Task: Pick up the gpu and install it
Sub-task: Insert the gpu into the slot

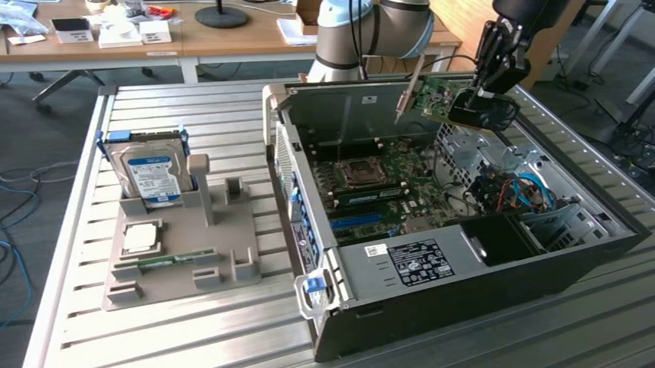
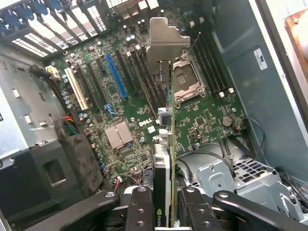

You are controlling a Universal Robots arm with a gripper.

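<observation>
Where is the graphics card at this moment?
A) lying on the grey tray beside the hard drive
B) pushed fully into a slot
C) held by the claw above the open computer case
C: the claw grips the graphics card in the air over the open case.

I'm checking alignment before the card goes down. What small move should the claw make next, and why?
Probably shift sideways toward the blue slot before lowering: the claw grips the gpu above the open case, and the card's edge lines up nearer the processor socket than that slot.
</observation>
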